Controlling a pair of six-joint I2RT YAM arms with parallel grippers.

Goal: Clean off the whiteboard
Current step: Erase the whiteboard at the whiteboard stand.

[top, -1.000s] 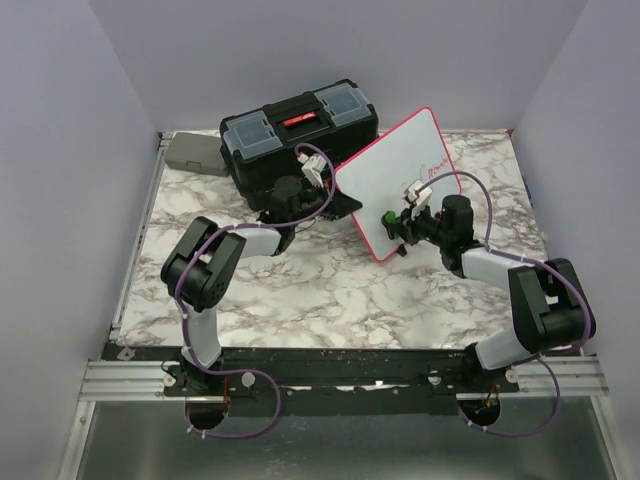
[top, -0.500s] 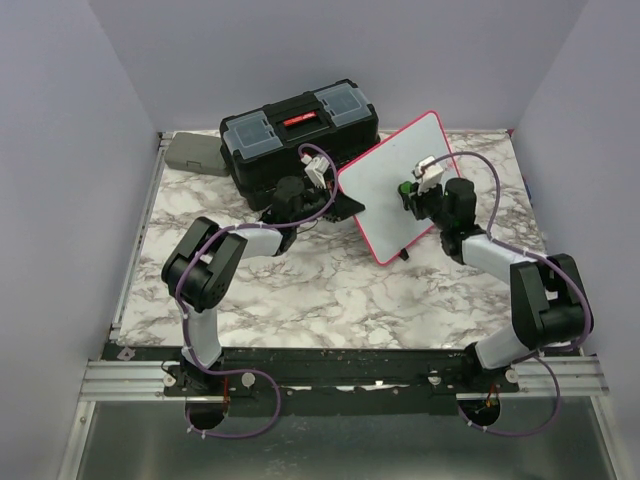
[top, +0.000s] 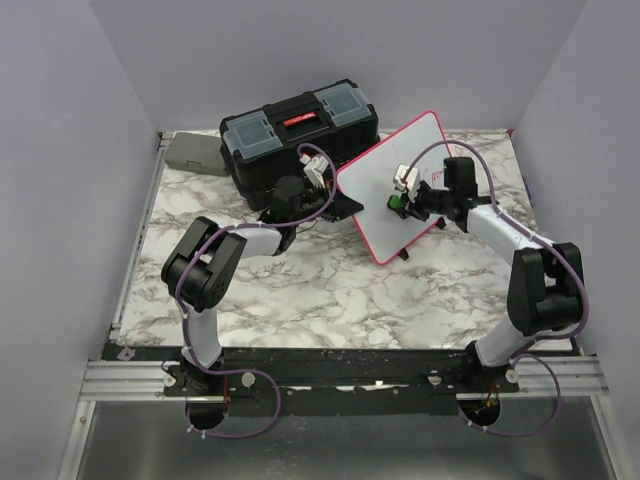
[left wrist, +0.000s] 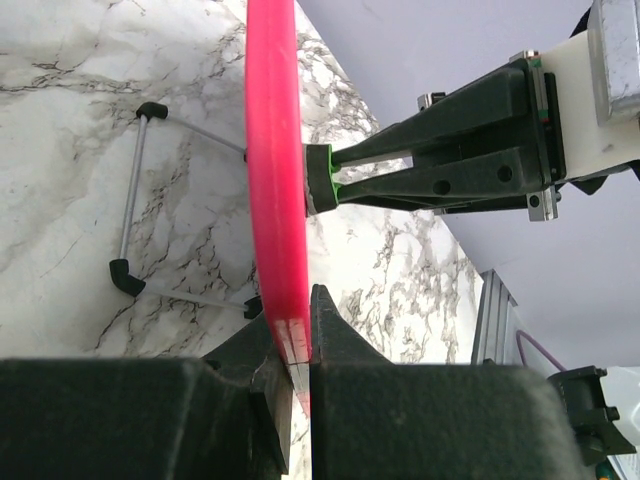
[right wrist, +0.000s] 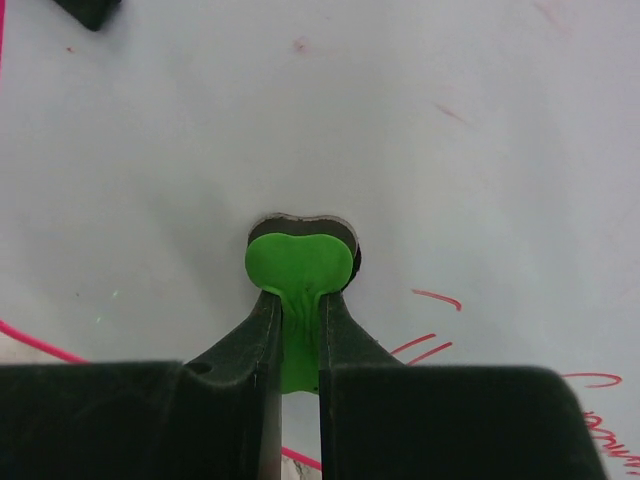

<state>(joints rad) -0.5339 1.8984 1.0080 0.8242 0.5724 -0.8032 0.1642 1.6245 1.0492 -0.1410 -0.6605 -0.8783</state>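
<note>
The marble counter (top: 330,290) filled the middle of the top view, with the black toolbox (top: 290,135) at the upper centre. The whiteboard (top: 370,205) stood tilted just right of the toolbox, at centre right of that view. I judged it light and stiff, with a slippery face and a thin wire stand (left wrist: 135,190), so a push could slide or tip it. The pink frame (left wrist: 275,180) seemed the good place to hold. My left jaws pinched that frame at its edge. My right jaws were pressed together on the green eraser (right wrist: 298,265), its pad flat against the board. Red writing (right wrist: 436,298) showed at the lower right of the right wrist view.
</note>
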